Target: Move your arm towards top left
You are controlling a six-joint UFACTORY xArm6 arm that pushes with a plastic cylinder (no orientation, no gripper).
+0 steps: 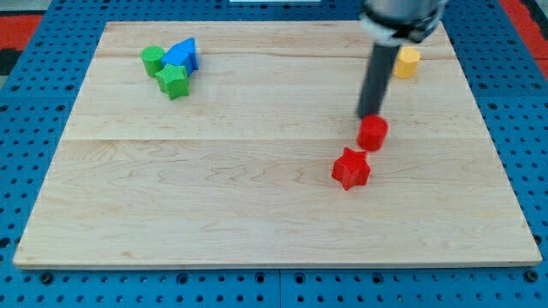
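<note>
My tip (370, 115) holds nothing, being a bare rod standing upright, touching the top of a red cylinder (373, 133); a red star (351, 168) lies just below. Bare wooden board (214, 180) stretches toward the view's top left, where a green cylinder (152, 59), a green star (173, 81) and a blue triangular block (181, 55) cluster. A yellow block (408, 62) sits near the top right edge.

The pale wooden worktop (257, 205) lies on a blue perforated base (26, 154). Near its top left corner a green cylinder (152, 60), a blue triangular block (182, 55) and a green star-shaped block (173, 81) huddle together, touching. A yellow block (408, 62) sits near the top right. Right of centre stand a red cylinder (372, 133) and, just below it, a red star-shaped block (351, 168).
</note>
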